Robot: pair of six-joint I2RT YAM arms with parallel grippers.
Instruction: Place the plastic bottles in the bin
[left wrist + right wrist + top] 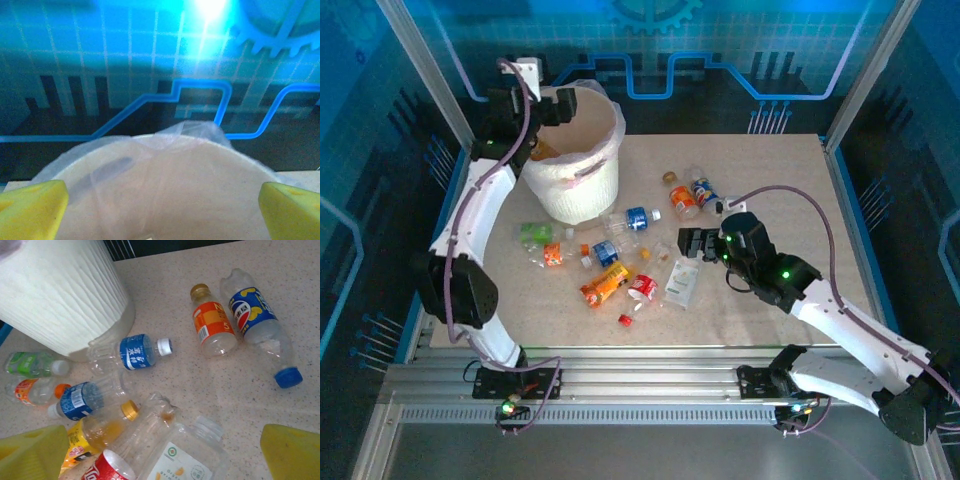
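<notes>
Beige speckled table (770, 160) w/ alu rail frame (640, 385) at near edge, blue gear-pattern backdrop (150, 60) behind.

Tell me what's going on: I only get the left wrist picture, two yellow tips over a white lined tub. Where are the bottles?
Observer: The top camera shows the plastic bottles lying scattered on the table beside the bin.
Operator: Is the other arm doing anything?
Observer: The right claw hangs open at the right edge of the pile, holding nothing.
Operator: What's nearest it?
Observer: Its own camera shows a clear white-labelled bottle lying below, between its tips.
</notes>
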